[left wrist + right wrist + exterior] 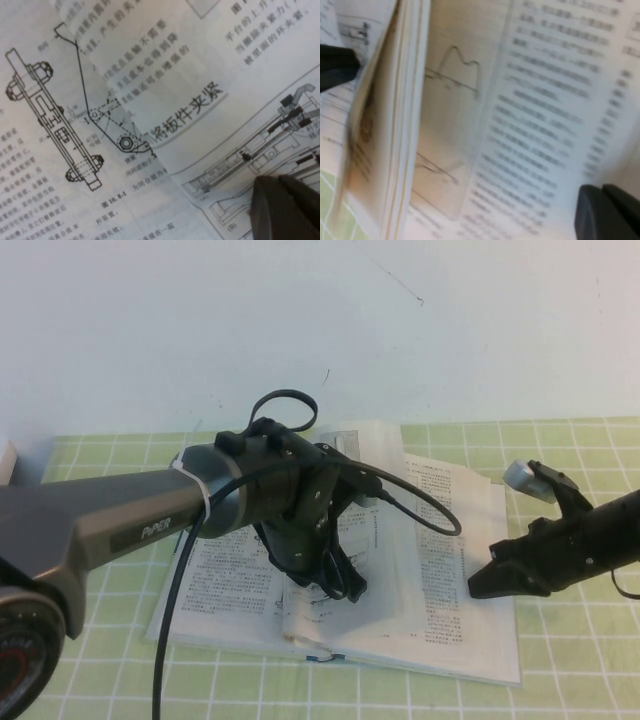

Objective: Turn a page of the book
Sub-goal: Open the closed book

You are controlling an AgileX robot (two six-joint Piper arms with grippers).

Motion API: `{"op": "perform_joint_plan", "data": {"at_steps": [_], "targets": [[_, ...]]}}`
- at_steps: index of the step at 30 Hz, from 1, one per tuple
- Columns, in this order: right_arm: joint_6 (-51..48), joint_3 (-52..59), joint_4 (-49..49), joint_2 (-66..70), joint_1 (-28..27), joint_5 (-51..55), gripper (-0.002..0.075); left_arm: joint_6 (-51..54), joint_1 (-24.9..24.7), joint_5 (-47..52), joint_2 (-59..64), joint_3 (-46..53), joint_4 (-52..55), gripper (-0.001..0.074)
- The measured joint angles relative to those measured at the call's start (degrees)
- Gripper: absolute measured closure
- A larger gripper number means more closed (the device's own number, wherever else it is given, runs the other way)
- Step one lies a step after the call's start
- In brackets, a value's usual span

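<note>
The book (455, 540) lies open on the table, white pages of dense text and line drawings. A thin leaf, the page (372, 445), stands raised near the spine behind my left arm; it shows in the right wrist view (452, 120) with faint drawings showing through. My left gripper (338, 588) points down at the book's middle near the front edge, its fingers together, tips on a leaf of mechanism drawings (235, 165) in the left wrist view (277, 184). My right gripper (482, 586) is shut and empty, low over the right-hand page (601, 190).
The book rests on a green checked cloth (570, 445) against a white wall. My left arm's body and cable (420, 505) hang over the left half of the book. A pale object (8, 462) sits at the far left edge.
</note>
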Motion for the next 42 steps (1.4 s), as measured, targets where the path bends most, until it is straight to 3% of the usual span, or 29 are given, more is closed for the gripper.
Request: {"op": "perform_joint_plan", "data": {"at_steps": [20,26,29,34,36,39,42], "targets": [[-3.51,-12.86,1.98,0.09,0.56,9.81,0.0728,0.38,0.1,-0.68,0.1,0.29,-0.22,0.0738],[-5.69,-14.55,1.67,0.09,0.56,7.78,0.0726,0.38,0.1,-0.68,0.1,0.29,-0.24,0.0738],[-7.49,-14.55,1.56,0.23,0.56,7.51,0.0656,0.6,0.12,-0.7,0.1,0.29,-0.24,0.0738],[-7.93,-14.55,1.85,0.74,0.56,7.38,0.0307,0.94,0.22,-0.83,0.1,0.29,-0.45,0.0738],[-7.85,-14.55,2.1,1.32,0.56,7.27,0.0243,1.03,0.22,-0.93,0.1,0.29,-0.45,0.0738],[-7.25,-14.55,2.9,3.12,0.56,7.29,0.0252,1.27,0.24,-0.93,0.1,0.31,-0.53,0.0738],[-7.15,-14.55,4.24,4.98,0.56,7.14,0.0384,1.27,0.34,-0.93,0.1,0.31,-0.67,0.0738]]}}
